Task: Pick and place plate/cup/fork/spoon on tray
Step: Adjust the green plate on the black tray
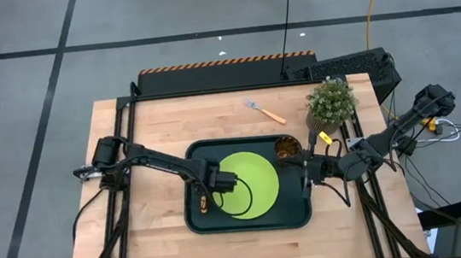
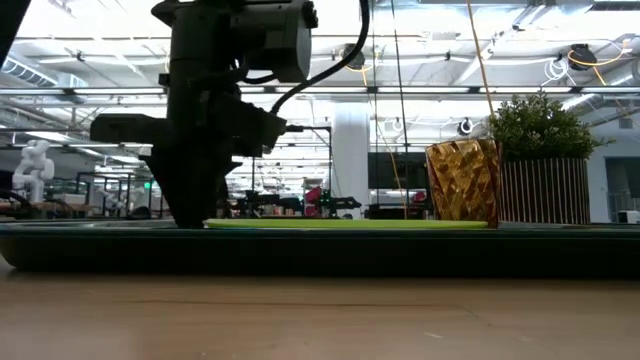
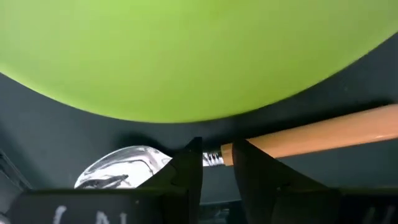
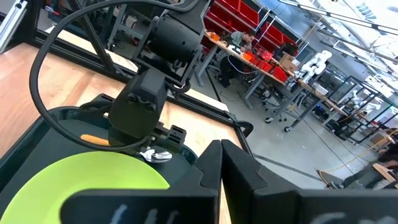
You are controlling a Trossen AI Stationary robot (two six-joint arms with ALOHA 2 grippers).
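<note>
High view is showing the left gripper (image 1: 205, 202) reaching down onto the left part of the tray (image 1: 296, 218), just beside the rim of the plate (image 1: 253, 178), which is lying flat in the tray's middle. Left wrist view is showing the fingers (image 3: 186, 171) partly open over the spoon's thin metal neck, with the silver bowl sticking out on one side of the fingers and the orange handle on the other. The spoon is lying on the dark tray floor, right next to the plate's curved edge. The cup (image 1: 285, 148) is standing in the tray's far right corner, near the potted plant (image 1: 329, 103) on the table. The fork (image 1: 264, 112) is lying on the bare table beyond the tray, well apart from both arms. The right gripper (image 1: 306, 171) is waiting above the tray's right edge, near the cup, its fingers (image 4: 211, 165) pressed together.
</note>
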